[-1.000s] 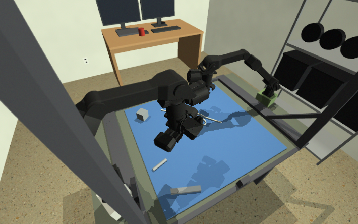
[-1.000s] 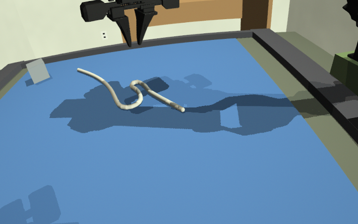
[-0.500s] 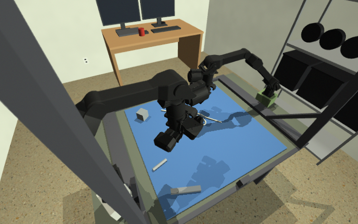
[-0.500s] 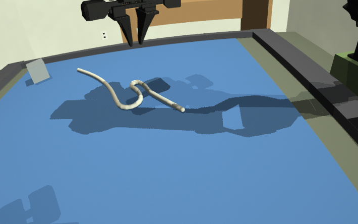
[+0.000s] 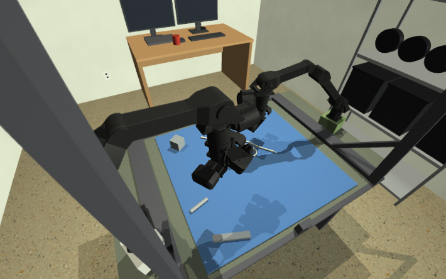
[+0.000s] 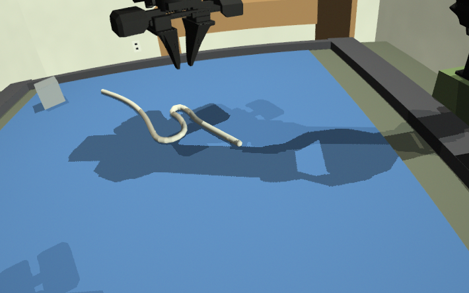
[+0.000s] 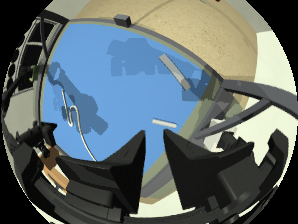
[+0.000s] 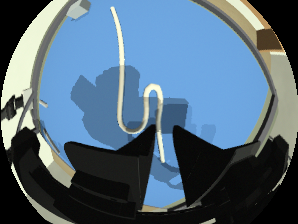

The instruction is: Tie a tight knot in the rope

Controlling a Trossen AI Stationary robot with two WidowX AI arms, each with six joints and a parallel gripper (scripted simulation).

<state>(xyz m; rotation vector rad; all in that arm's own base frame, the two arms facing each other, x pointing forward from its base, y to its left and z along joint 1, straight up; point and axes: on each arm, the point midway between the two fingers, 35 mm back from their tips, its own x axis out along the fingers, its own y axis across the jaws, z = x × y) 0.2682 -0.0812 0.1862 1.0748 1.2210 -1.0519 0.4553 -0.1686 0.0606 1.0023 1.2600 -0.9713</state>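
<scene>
The pale rope lies loose in an S-curve on the blue mat, with no knot that I can see. My right gripper hangs point-down well above the mat's far edge, clear of the rope, its fingers a narrow gap apart with nothing between them. My left gripper is raised above the mat's middle, tilted toward the table's front, also nearly shut and empty. In the top view the left arm hides most of the rope.
A grey cube stands at the mat's far left corner. A small white bar and a longer grey bar lie near the front. A dark raised rail borders the mat.
</scene>
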